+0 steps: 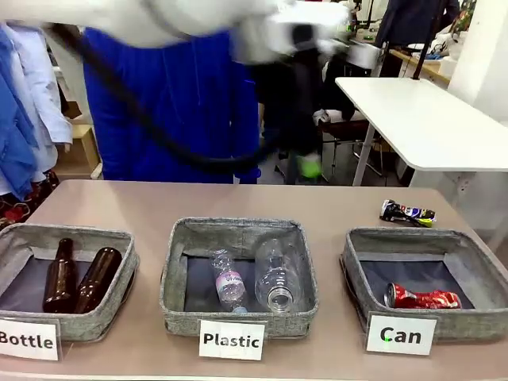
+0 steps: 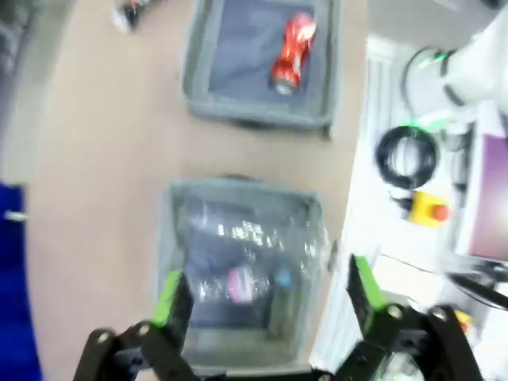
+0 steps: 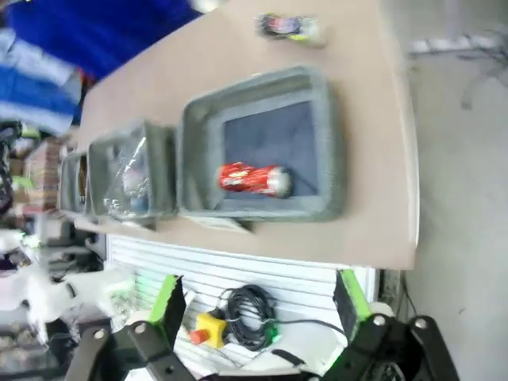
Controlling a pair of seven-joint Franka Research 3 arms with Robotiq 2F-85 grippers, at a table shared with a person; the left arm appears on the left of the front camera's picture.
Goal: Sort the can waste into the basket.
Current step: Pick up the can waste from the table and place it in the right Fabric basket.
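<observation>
The left fingers (image 2: 168,298) are spread wide with nothing between them, pointing straight down over the middle basket (image 2: 171,238), which holds clear plastic bottles (image 2: 238,278). In the front view the left arm (image 1: 198,24) stretches across the top from the left, blurred, with its dark end hanging above the far side of the worktop (image 1: 119,206). The right fingers (image 3: 167,298) are also wide apart and empty, held high on the robot's side of the worktop and looking down at the basket (image 1: 401,242) with the "Can" card (image 1: 401,334). The red can (image 1: 423,298) lies on its side on that basket's dark bottom, near the front wall. The dark can (image 1: 407,213) lies on the worktop just behind the same basket, outside it and apart from both pairs of fingers.
</observation>
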